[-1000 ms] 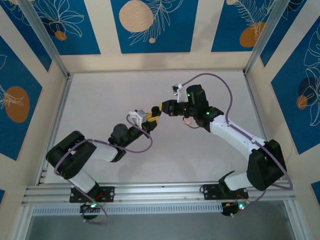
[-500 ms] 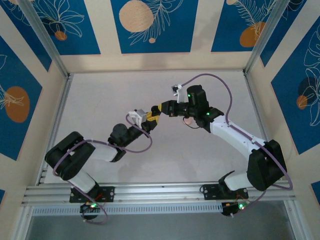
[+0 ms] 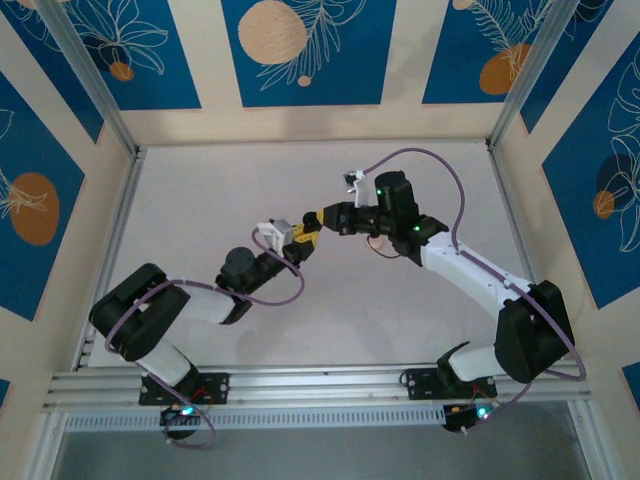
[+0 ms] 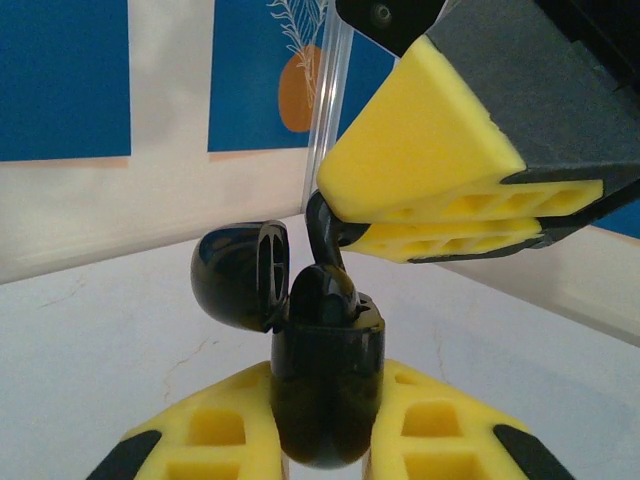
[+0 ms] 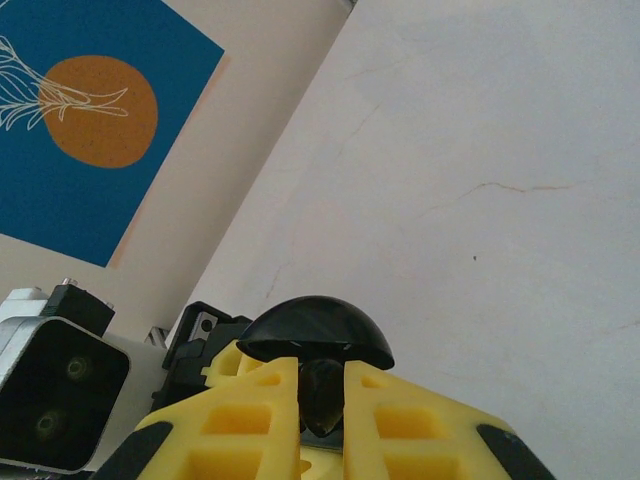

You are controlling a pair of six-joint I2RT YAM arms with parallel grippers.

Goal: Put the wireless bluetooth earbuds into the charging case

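- Left claw [image 4: 325,415]: yellow fingers closed tight on the lower body of the charging case [image 4: 326,370], one finger on either side. The case is held upright, clear of the surface [image 4: 90,340].
- Lid [image 4: 238,275]: hinged open, tipped over to the left of the case mouth in the left wrist view.
- Right claw [image 4: 345,215]: comes in from the upper right above the case. Its two yellow fingers are pressed almost together, pinching the thin end of a black earbud [image 4: 322,235].
- Earbud: hangs down from the right claw's tips, rounded lower end at the case mouth and touching it. Fully seated or not: cannot tell.
- Right wrist view: right claw [image 5: 322,390] with the dark earbud [image 5: 322,398] wedged in the narrow gap between its fingers. The black dome of the lid [image 5: 318,330] sits just beyond the tips.
- Top view: left claw [image 3: 303,240] and right claw [image 3: 322,216] meet tip to tip over the middle of the pale surface [image 3: 200,200]. The case is too small to make out there.
- Surroundings: blue-and-cream patterned walls [image 3: 300,50] stand around the surface.
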